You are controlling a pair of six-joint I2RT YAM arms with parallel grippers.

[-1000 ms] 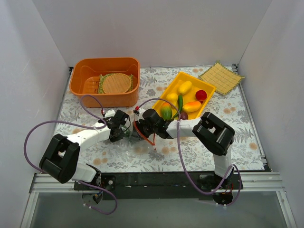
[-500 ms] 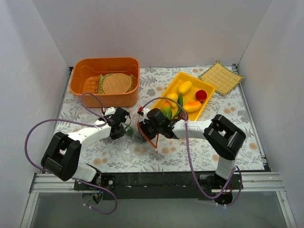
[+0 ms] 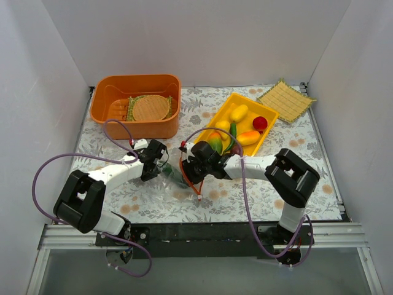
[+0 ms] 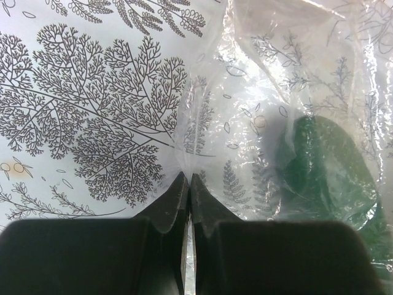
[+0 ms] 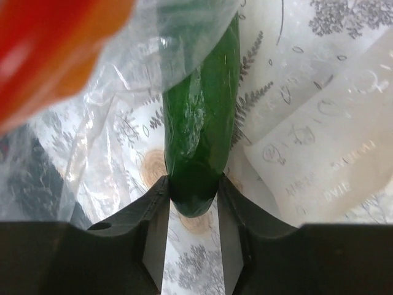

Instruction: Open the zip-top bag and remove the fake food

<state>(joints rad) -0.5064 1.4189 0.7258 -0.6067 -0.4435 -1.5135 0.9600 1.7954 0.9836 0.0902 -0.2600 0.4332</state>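
The clear zip-top bag [image 3: 175,182] lies crumpled on the patterned cloth between my two grippers, its orange-red zip strip [image 3: 195,181] hanging at the right. My left gripper [image 4: 189,179] is shut on a pinch of the bag's clear film [image 4: 202,110]. A green fake cucumber [image 5: 199,123] lies half inside the bag; it shows dark through the film in the left wrist view [image 4: 325,166]. My right gripper [image 5: 192,187] is shut on the cucumber's near end. The other fake food pieces [image 3: 236,126] lie in the yellow tray [image 3: 266,136].
An orange tub [image 3: 101,110] with a round straw mat [image 3: 150,107] inside stands at the back left. A square straw mat [image 3: 285,98] lies at the back right. White walls close in the table on three sides.
My right arm has moved slightly to the right. My left gripper has shifted slightly back. The bag has been tugged a little between them.
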